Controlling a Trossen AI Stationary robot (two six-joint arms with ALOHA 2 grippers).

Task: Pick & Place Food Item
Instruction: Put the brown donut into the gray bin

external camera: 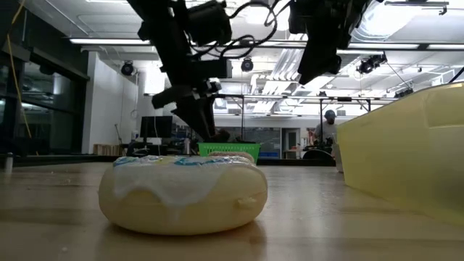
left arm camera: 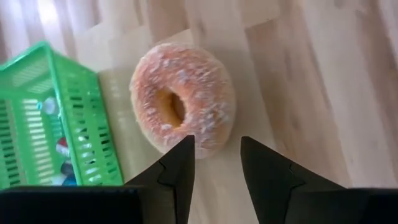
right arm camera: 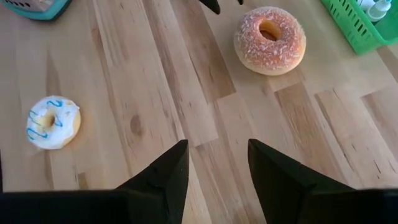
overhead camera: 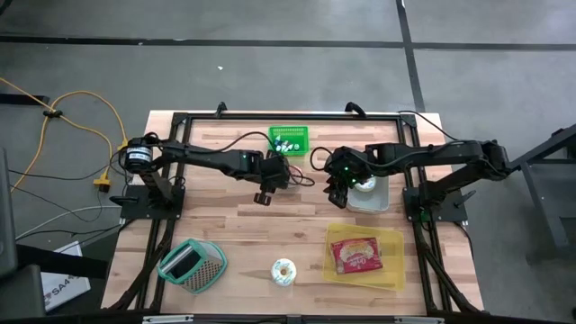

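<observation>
My left claw (left arm camera: 216, 163) hangs over the middle of the table, tilted steeply down, its two dark fingers (left arm camera: 176, 171) parted with bare wood between them and nothing in their hold. Just ahead of the tips lies the sugared donut (left arm camera: 182, 104): a plump ring, orange-pink, dusted all over with white sugar, its small hole showing a yellower crumb. It lies flat on the boards, close to my left finger's tip but apart from it as far as I can see. Beside the donut, on the side away from my right finger, stands the green basket (left arm camera: 87, 124), a slatted plastic crate with small items inside that I cannot make out.

From above, my left claw (overhead camera: 266, 191) sits just below the green basket (overhead camera: 289, 138), and the donut is hidden under my wrist.

Further right, my right claw (right arm camera: 217, 165) waits, angled down over the wood, its fingers spread and empty. Well ahead of it lies the same sugared donut (right arm camera: 270, 40), and off to one side an iced donut (right arm camera: 53, 121), pale with white glaze and blue squiggles. In the high view my right claw (overhead camera: 337, 193) hovers just beside a white container (overhead camera: 375, 196), above a yellow tray (overhead camera: 389, 272).
</observation>
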